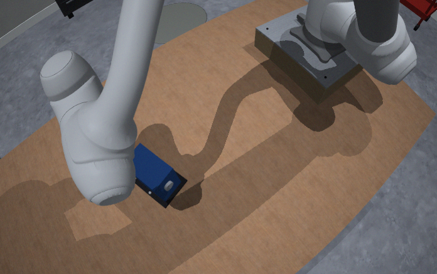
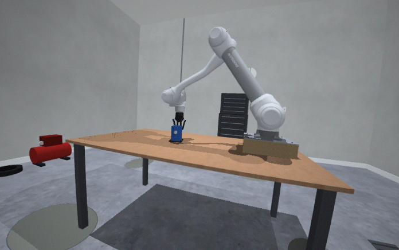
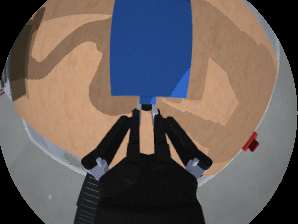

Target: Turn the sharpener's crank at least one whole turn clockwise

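Note:
The blue pencil sharpener stands on its black base plate on the wooden table. A grey round hole marks the end facing the cameras. My gripper comes down from above at the sharpener's other end. It is shut on the small dark crank knob, which sits close against the sharpener's edge. In the top view the arm's wrist hides the gripper and the crank.
The arm's grey mounting block stands at the far end of the table. On the floor are a red compressor, a tyre and a black cabinet.

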### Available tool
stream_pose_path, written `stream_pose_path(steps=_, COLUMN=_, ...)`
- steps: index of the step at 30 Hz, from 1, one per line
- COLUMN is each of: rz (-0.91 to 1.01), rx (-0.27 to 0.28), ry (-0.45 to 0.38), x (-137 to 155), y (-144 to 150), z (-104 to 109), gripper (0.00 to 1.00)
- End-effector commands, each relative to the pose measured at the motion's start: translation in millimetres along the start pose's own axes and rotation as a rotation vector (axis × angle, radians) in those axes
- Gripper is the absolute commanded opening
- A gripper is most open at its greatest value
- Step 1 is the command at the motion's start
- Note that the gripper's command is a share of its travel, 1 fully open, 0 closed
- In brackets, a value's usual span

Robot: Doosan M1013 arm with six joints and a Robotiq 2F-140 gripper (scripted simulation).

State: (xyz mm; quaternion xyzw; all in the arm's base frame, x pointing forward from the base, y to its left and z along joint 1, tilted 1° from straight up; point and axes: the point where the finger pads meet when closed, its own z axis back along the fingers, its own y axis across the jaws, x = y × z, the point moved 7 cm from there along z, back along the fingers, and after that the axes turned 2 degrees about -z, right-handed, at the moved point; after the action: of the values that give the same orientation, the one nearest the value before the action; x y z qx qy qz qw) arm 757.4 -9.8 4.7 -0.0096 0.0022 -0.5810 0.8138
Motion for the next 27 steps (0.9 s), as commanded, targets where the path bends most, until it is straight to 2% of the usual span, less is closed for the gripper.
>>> stream_pose_path(steps=1, rz=0.000, rx=0.000, ry=0.000, x=0.0, y=-0.3, z=0.1, gripper=0.00)
stream_pose_path(steps=11, rz=0.000, rx=0.000, ry=0.000, x=0.2, y=-5.7, z=0.5, gripper=0.00)
stream_pose_path(steps=27, rz=0.000, rx=0.000, ry=0.000, x=1.0, y=-30.1, z=9.8, gripper=0.00)
